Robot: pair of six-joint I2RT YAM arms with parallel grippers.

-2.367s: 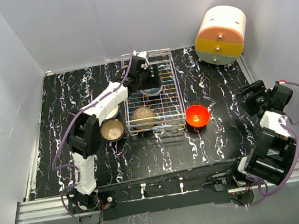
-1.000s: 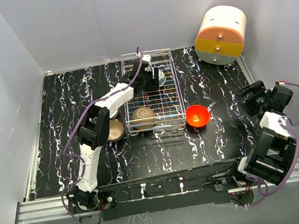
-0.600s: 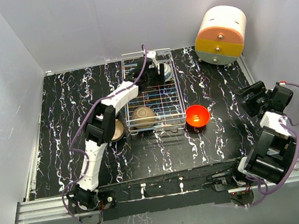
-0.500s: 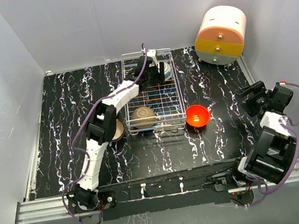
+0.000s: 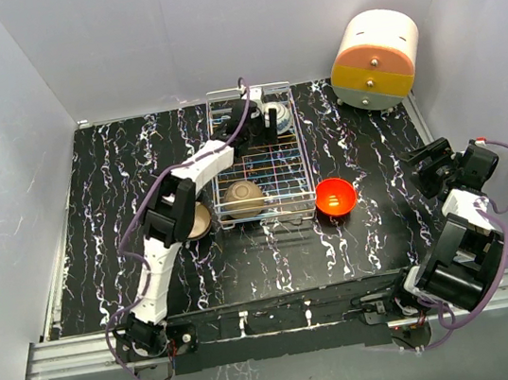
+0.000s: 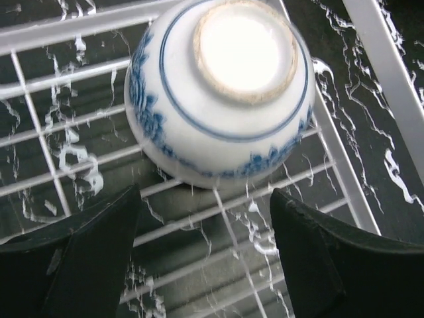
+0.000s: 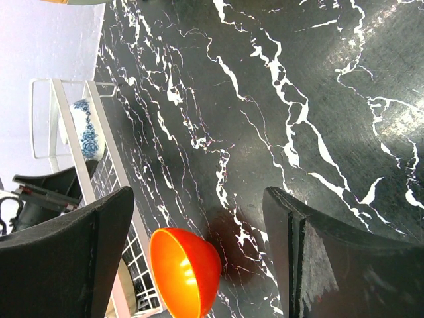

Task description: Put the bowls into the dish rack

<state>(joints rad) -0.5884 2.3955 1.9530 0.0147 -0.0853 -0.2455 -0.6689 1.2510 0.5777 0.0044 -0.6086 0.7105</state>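
Observation:
The wire dish rack (image 5: 298, 150) stands at mid table. The white bowl with blue pattern (image 5: 280, 120) lies upside down in the rack's far right corner; it fills the left wrist view (image 6: 222, 93). My left gripper (image 5: 260, 115) is open just beside it, fingers apart and not touching it (image 6: 205, 255). A tan bowl (image 5: 243, 194) sits in the rack's near end. A brownish bowl (image 5: 198, 220) sits on the table left of the rack, partly hidden by my left arm. The red-orange bowl (image 5: 334, 196) sits right of the rack (image 7: 184, 271). My right gripper (image 5: 434, 166) is open and empty (image 7: 199, 258).
A cream-and-orange cylindrical box (image 5: 375, 59) stands at the far right corner. White walls close the table on three sides. The rack's rim (image 6: 391, 86) runs close to the white bowl's right side.
My left gripper carried the white bowl from the rack's middle to its far right corner, set it down upside down and opened. The right arm has not moved.

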